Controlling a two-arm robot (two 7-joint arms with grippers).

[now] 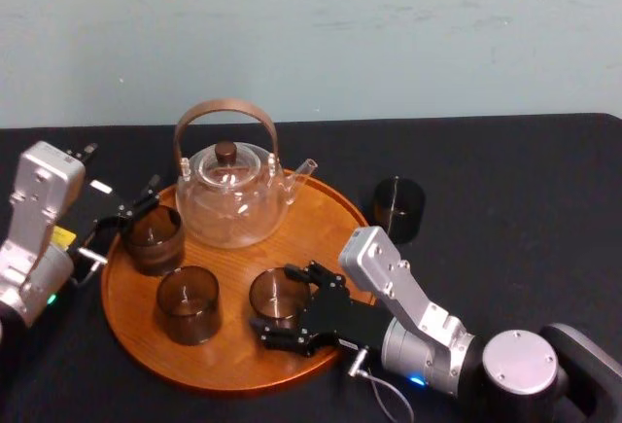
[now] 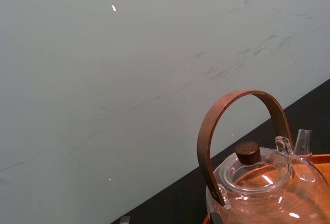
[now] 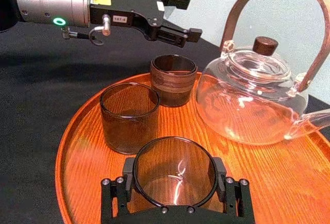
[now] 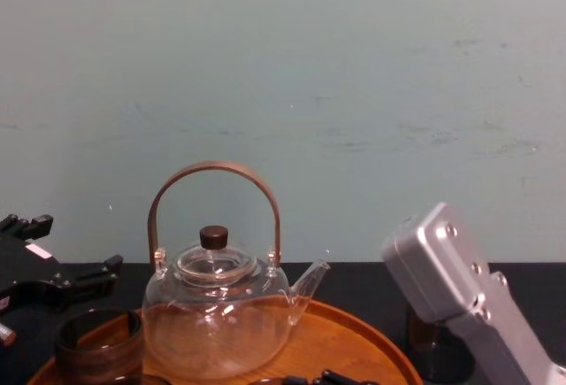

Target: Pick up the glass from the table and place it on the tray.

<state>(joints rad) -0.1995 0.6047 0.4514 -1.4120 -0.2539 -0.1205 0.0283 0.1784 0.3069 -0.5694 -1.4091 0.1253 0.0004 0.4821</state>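
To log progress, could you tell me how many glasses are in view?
4. On the tray: left glass by the left gripper, middle glass, front glass in the right gripper. Fourth glass on the table, right of the tray.

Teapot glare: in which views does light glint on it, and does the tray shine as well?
Right wrist view: white glints on the teapot, and a bright sheen on the tray beside the glass in the right gripper; left wrist view: small glints on the teapot lid and body.
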